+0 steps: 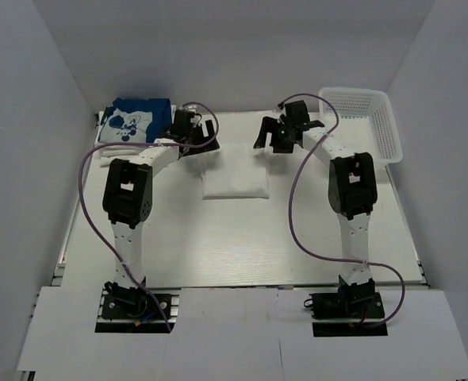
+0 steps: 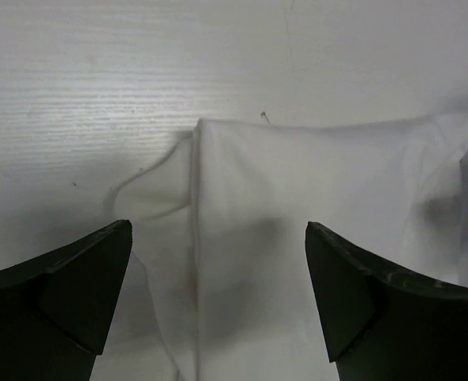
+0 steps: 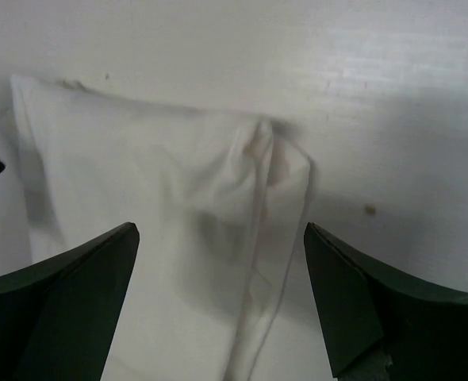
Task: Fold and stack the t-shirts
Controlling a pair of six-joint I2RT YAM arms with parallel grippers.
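Standing nearest of all, well on the near side of the folded white t-shirt, the two arm bases sit bolted at the edge of the table, one to the near left of the shirt and one to its near right. From there both arms reach forward along either side of the shirt, each trailing a purple cable.

The white t-shirt lies flat as a compact rectangle, with bare table on its near side. Its cloth is smooth in the middle and doubled at the sides.

At the shirt's far-left corner hangs the left gripper, its claw spread wide with nothing held. Its wrist view shows the two dark fingers well apart above the cloth, a folded edge running between them and a loose flap curling out on one side. At the shirt's far-right corner hangs the right gripper, its claw equally wide and empty, over a bunched fold with a faint brownish tinge.

Farther off, to the far left of the white shirt, the blue t-shirt lies folded with its white cartoon print facing up. To the far right of the white shirt stands a white mesh basket
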